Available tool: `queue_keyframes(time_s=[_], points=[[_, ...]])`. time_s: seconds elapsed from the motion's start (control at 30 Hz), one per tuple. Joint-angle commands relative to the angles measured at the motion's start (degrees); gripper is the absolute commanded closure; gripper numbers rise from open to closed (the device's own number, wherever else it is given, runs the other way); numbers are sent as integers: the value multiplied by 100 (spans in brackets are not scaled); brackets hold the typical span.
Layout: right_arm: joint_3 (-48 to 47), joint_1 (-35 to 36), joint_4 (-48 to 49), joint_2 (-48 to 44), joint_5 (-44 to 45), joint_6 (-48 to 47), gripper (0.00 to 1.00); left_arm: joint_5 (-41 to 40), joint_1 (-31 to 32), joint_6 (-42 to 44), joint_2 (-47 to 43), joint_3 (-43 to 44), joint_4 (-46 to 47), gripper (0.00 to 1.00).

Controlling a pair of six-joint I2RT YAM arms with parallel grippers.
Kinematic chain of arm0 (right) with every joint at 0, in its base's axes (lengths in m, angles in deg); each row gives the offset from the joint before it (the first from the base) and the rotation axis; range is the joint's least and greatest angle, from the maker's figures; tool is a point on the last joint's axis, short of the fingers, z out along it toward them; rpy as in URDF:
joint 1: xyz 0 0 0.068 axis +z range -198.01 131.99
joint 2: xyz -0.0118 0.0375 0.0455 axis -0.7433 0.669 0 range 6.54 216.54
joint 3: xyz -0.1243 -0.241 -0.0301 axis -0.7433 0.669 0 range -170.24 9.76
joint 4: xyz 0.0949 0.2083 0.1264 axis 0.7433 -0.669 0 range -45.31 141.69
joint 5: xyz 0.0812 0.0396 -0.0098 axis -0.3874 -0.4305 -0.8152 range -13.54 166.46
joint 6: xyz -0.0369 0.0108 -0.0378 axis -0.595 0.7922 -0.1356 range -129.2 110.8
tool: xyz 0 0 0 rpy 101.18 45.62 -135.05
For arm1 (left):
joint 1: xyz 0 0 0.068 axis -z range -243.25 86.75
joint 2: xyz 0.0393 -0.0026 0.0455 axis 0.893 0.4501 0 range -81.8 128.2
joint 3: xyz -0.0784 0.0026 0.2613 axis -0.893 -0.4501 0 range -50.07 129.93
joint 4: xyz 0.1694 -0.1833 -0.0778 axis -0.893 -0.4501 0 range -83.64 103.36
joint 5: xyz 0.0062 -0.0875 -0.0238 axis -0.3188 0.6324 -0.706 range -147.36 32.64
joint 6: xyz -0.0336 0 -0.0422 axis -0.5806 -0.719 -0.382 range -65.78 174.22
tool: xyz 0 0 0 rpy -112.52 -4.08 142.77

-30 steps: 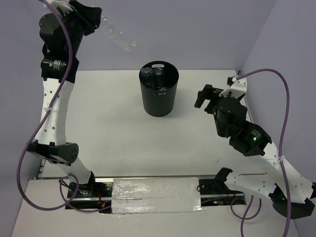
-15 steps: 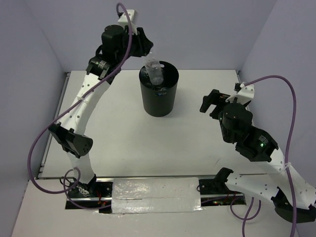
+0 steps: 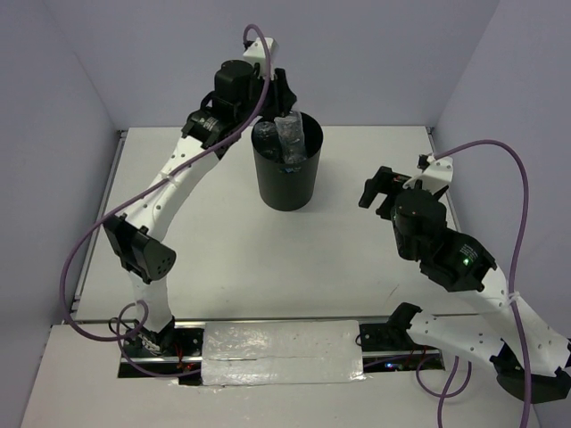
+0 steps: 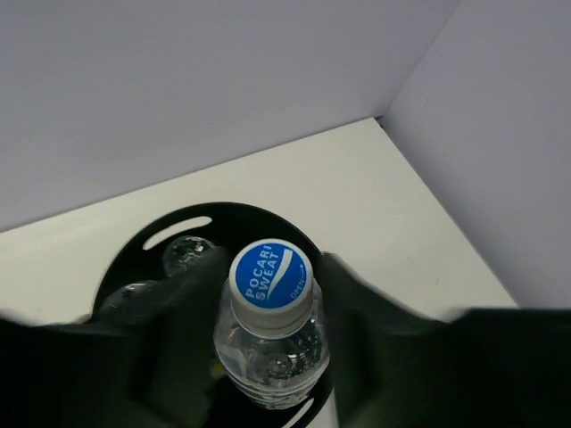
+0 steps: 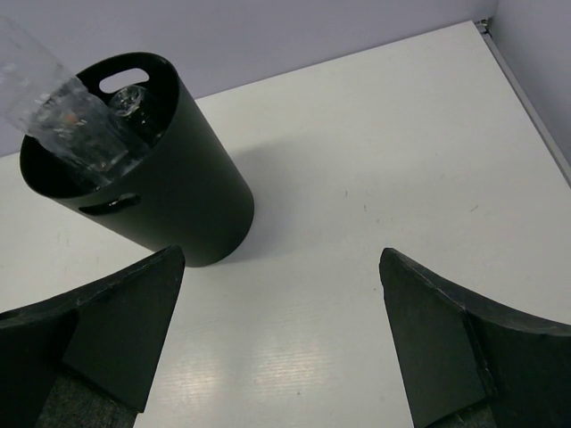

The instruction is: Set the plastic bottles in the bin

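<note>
Clear bottle (image 4: pixel 268 357), blue cap uppermost, is being let go by the opening fingers of the left gripper (image 4: pixel 269 267). It is tilted, lower end inside the mouth of the bin (image 3: pixel 287 183). Two other bottles (image 4: pixel 183 254) are seen inside. The bin is set upright on the table (image 3: pixel 205 232), toward the far wall. Right gripper (image 5: pixel 281 267) is held near the bin, fingers wide apart.

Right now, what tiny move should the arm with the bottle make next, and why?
Probably just keep opening the left claw. It is releasing the clear plastic bottle with the blue cap directly over the black round plastic bin, its lower end already inside the rim beside other bottles, so letting go should drop it in.
</note>
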Motion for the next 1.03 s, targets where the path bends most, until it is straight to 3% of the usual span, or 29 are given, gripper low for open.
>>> queue_keyframes(time_s=[0.0,0.1,0.13,0.27,0.43,0.77,1.0], points=[[-2,12,-90,-104,201,86,3,-91,143,149,189,-28,322,35],[-28,12,-160,-148,271,112,3,-74,213,158,269,164,174,3],[-19,12,-169,-157,271,121,3,-100,257,193,304,270,103,1],[-80,3,-343,-96,446,208,3,-258,275,246,208,946,-196,1],[-318,3,-802,326,658,516,1,-1117,257,228,-598,905,-433,1],[-28,-58,-547,440,227,552,0,-2955,-76,89,-2525,-1088,-1636,1],[-54,-67,-661,712,60,753,0,-2992,-481,-316,-3562,-2558,-1682,1]])
